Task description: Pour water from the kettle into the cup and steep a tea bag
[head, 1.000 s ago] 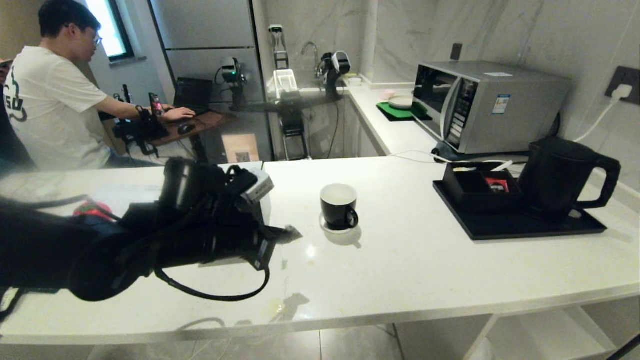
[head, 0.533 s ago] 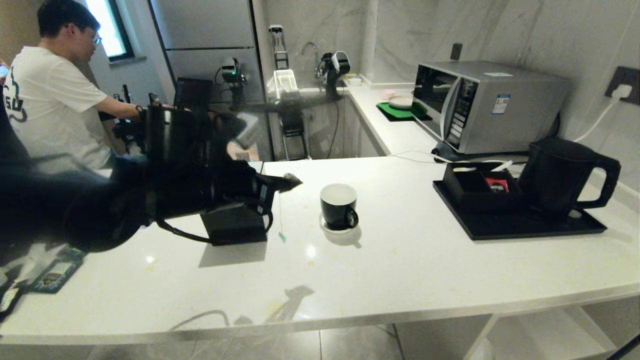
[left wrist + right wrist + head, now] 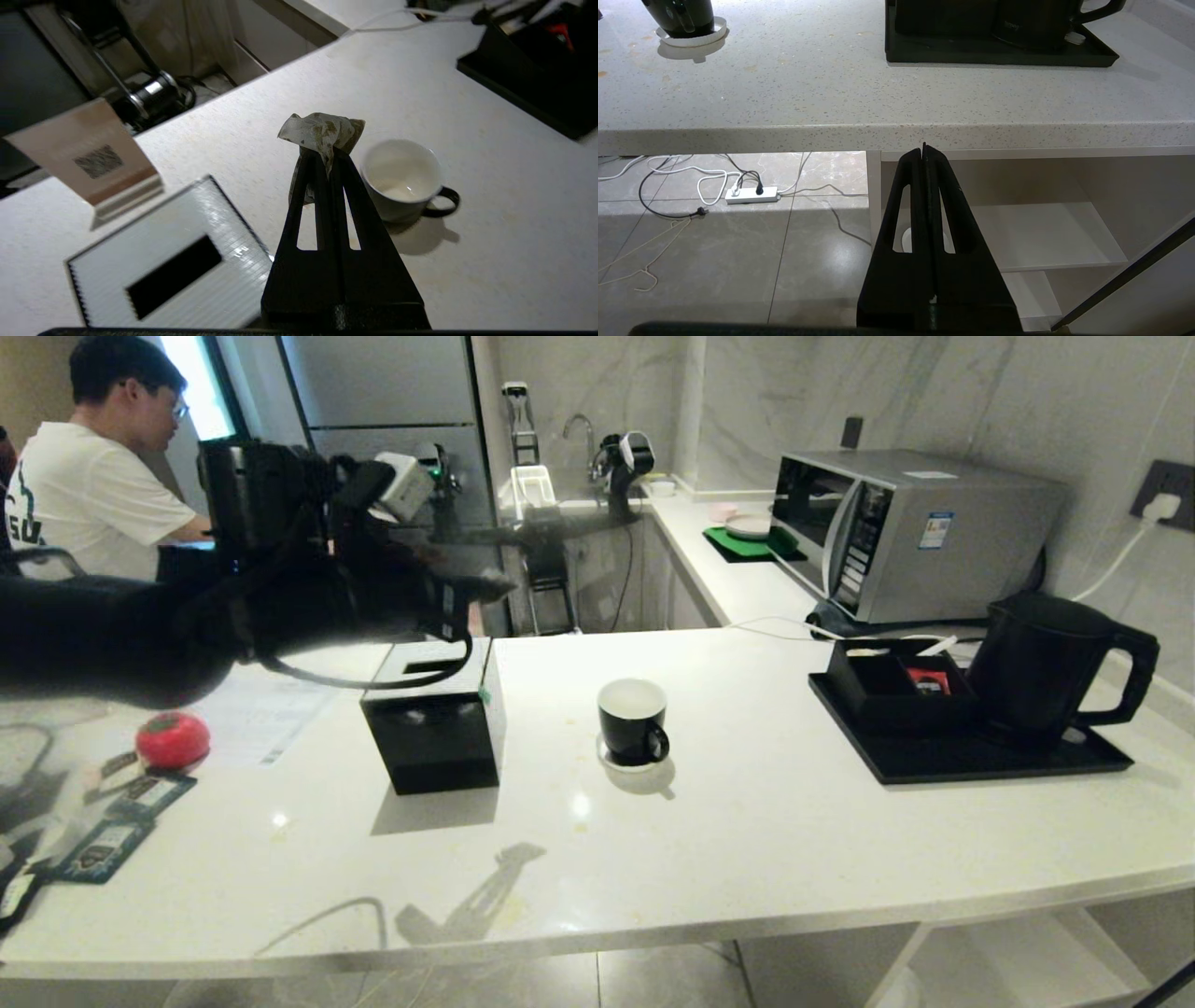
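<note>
My left gripper (image 3: 327, 156) is clenched on the tea bag (image 3: 322, 133), held above the counter beside the cup (image 3: 402, 179). Cup looks w/o water. Kettle (image 3: 1046, 663) on tray, unpoured. Right gripper (image 3: 924, 151) clenched, empty, below counter edge. Remaining: pour, steep.

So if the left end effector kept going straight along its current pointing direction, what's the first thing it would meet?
Probably the microwave. The left end effector, shut on the tea bag, points nearly level, only slightly down; its line passes above and behind the cup, toward the microwave, though depth is unclear.
</note>
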